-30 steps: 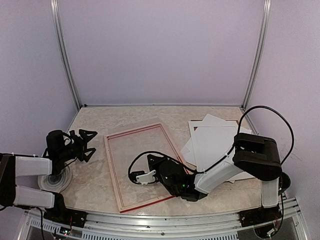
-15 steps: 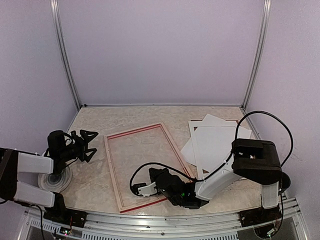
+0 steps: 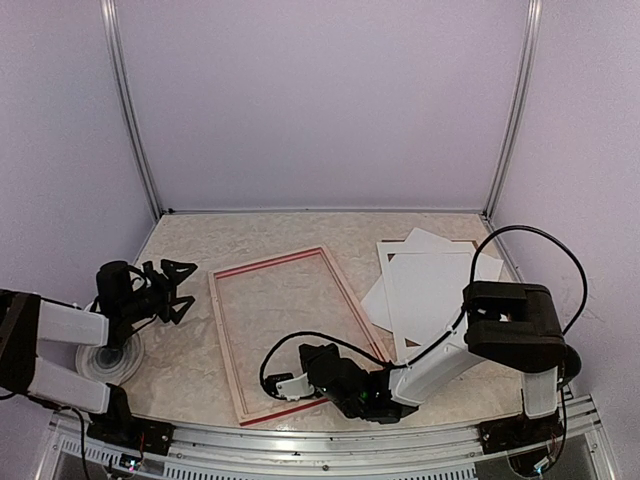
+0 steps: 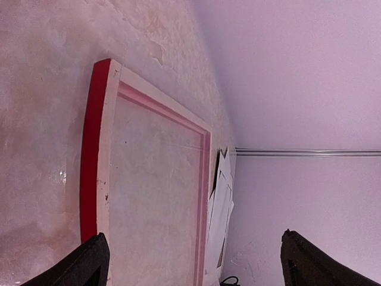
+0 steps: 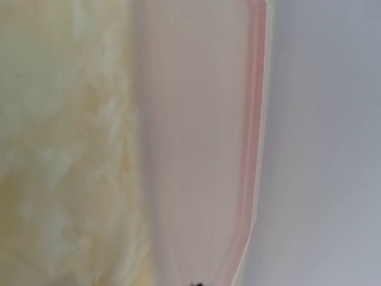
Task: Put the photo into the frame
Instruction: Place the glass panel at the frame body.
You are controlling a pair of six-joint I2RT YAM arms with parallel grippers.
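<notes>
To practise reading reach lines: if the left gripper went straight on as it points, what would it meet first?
Probably the frame, at its far long side; the open left gripper aims that way, but its height is unclear.

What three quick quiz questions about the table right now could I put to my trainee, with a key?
1. True or false: the left gripper is shut.
2. Where does the pile of white sheets lie relative to the frame? A: on the left arm's side. B: on the right arm's side. C: inside it.
3. Fill in: the right gripper sits low at the frame's ___ rail (near or far).
Key: 1 false, its jaws stand open; 2 B; 3 near.
</notes>
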